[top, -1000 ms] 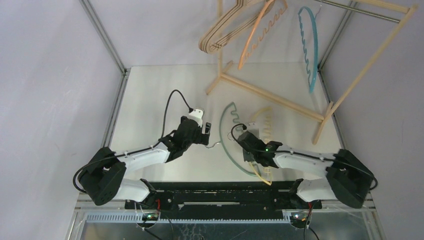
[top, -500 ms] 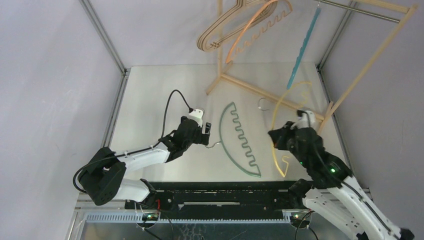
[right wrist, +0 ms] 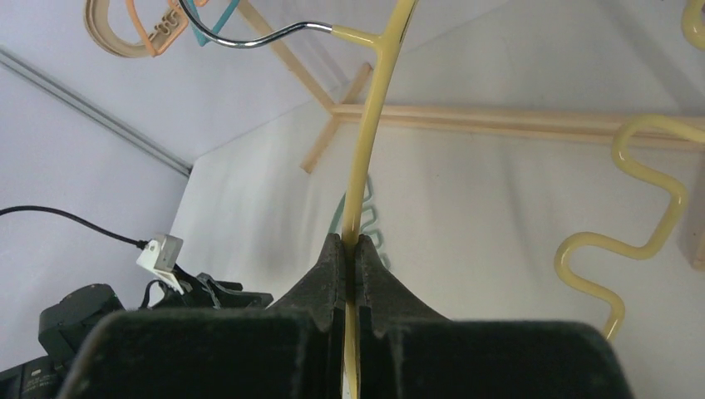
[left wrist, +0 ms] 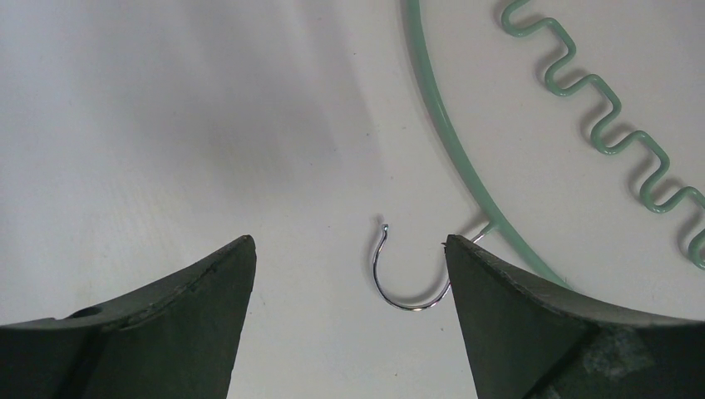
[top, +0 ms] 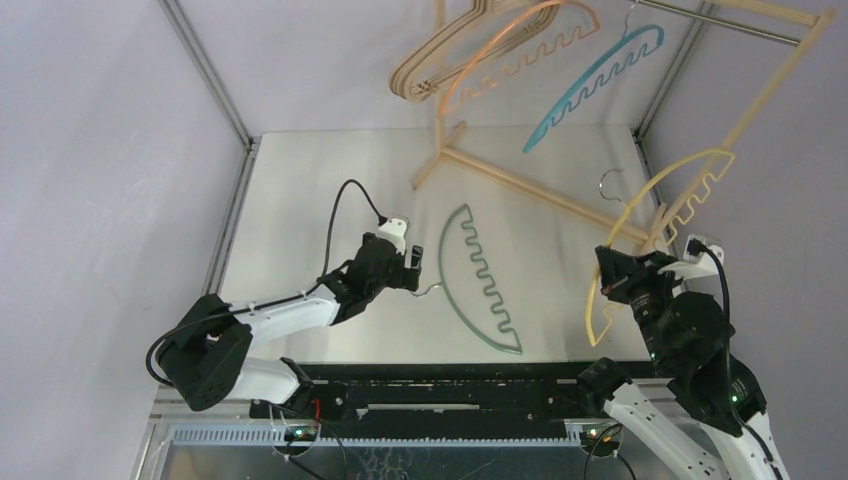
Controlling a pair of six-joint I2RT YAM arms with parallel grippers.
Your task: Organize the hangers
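- Top external view: the right gripper [top: 612,283] is pinching the yellow hanger [top: 697,158] low on its arc and holding it up in the air near the right end of the wooden rack [top: 540,185]; its hook is pointing up towards the metal rod [top: 720,20], probably so that it can be hung there.
- The wooden hangers [top: 440,70], the orange hanger [top: 500,45] and the blue hanger [top: 600,75] are hanging high at the back; the frame is cutting off where their hooks meet the rod.
- The teal hanger [top: 442,258] is lying flat on the table [top: 300,200], with the left gripper [top: 418,270] waiting low just beside its hook (a sensible place from which to take it next).
- Left wrist view: the left gripper [left wrist: 349,249] is standing wide open and holding nothing; the metal hook [left wrist: 406,307] is lying on the table between the two fingertips, touching neither as far as I can tell.
- The teal hanger [left wrist: 433,125] is running out of this frame at the top and right, and the right-hand finger is covering part of the neck.
- Right wrist view: the right gripper [right wrist: 351,249] is closing tightly on the yellow hanger [right wrist: 376,125], the thin arc passing straight up between the pads; gripping the arc is leaving the steel hook [right wrist: 249,41] free above.
- The hook is overlapping the hangers at the back in this view; how near it is to the rod cannot be judged, since the rod itself is not showing here.
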